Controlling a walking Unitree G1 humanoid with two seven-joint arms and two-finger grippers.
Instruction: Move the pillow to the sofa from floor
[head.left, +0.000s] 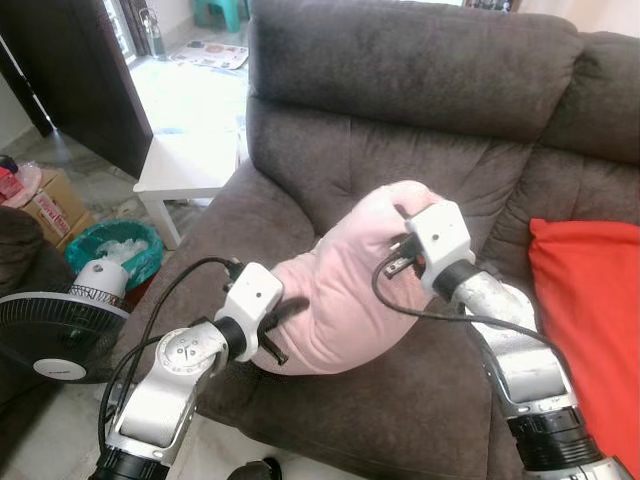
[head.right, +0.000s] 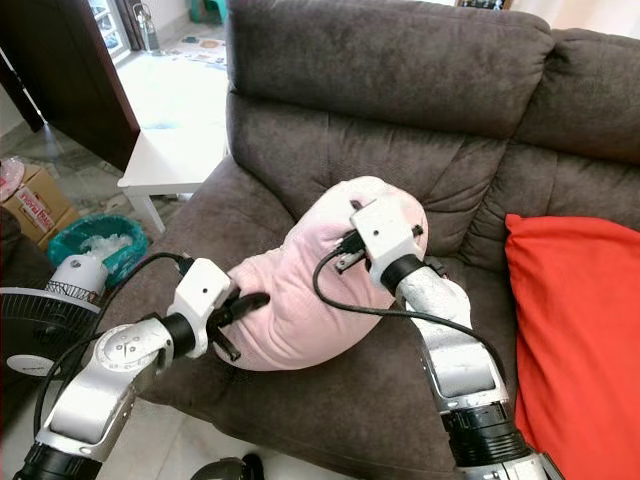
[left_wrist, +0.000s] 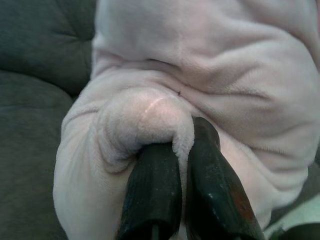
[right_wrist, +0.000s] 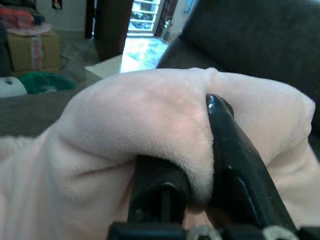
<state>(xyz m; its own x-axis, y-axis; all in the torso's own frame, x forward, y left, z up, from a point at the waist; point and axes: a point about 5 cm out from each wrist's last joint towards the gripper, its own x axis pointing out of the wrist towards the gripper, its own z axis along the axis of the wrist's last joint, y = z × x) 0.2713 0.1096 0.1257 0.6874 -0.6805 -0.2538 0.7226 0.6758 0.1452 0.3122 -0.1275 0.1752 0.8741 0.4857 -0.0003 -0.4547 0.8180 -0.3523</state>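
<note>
Pink pillow (head.left: 345, 290) pinched at both ends: left claw (head.left: 283, 312) clamped on low end, right claw (head.left: 405, 237) clamped on high end. Long axis spans between claws, over sofa (head.left: 400, 150) seat.

a pale pink plush pillow (head.left: 340, 300) lies bent in a curve on the seat of a dark grey-brown sofa (head.left: 400, 80), its lower end near the seat's front edge and its upper end raised toward the tufted backrest. the soft fabric is creased and bunched where it is pinched at both ends. the sofa is wide and deeply cushioned, with a padded armrest at the left edge of the seat. the pillow sits toward the left side of the seat, its middle sagging onto the cushion while its upper end is lifted clear of it, just in front of the backrest.
</note>
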